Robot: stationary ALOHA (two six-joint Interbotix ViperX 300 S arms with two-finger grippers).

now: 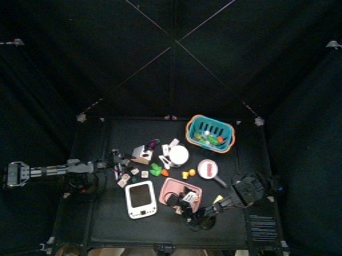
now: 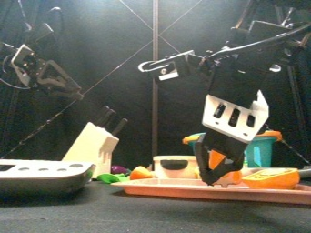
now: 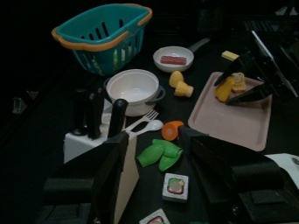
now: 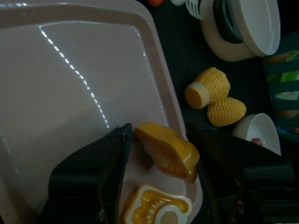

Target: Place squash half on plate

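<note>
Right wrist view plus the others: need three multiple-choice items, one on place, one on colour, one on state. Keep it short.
1. Where does the squash half lie?
A. In the basket
B. On the pink tray
C. On the bare table

2. What colour is the basket?
A. Teal
B. Red
C. White

3. How do the right gripper's jaws stand?
A. Clamped on the squash half
B. Shut with nothing in them
C. Open, one on either side of the squash half

Answers:
1 B: the squash half rests on the pink tray, near its edge.
2 A: the basket has teal walls and an orange rim.
3 C: the right gripper shows a gap between each jaw and the squash half.
</note>
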